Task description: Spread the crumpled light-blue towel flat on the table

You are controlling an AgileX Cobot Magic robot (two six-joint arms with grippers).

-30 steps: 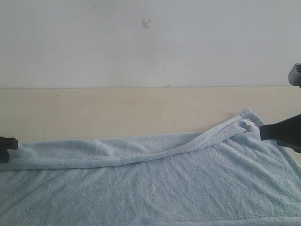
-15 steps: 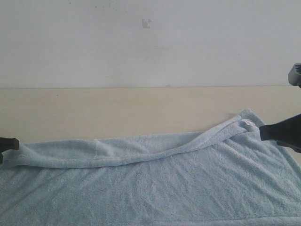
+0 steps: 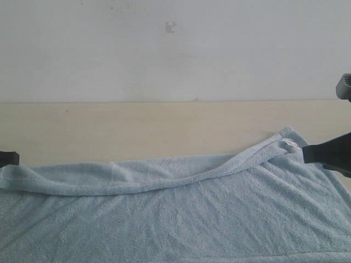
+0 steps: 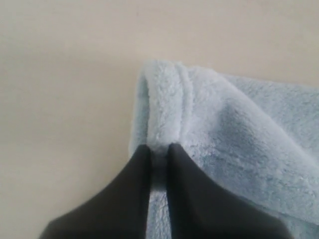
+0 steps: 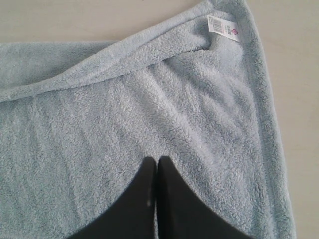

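The one towel [image 3: 219,219] lies across the near part of the table [image 3: 137,131], running off the near edge of the exterior view and reaching from the far left almost to the right side. Most of it is flat with shallow wrinkles.

Two grippers are in the scene, one at each side. On the left, the left gripper [image 4: 158,148] has its two dark fingers nearly together, with the towel's thick hemmed edge pinched between the tips. On the right, the right gripper [image 5: 156,162] is over the towel with its fingers pressed together and nothing between them; whether it touches the cloth cannot be told.

Farther back, the towel's far edge is folded over onto itself in one long strip from the left gripper toward the right. The far right corner bears a single small white label [image 5: 222,25].

Beyond the towel is a bare band of table, then a plain pale wall [image 3: 164,60] with one small dark mark [image 3: 171,26].
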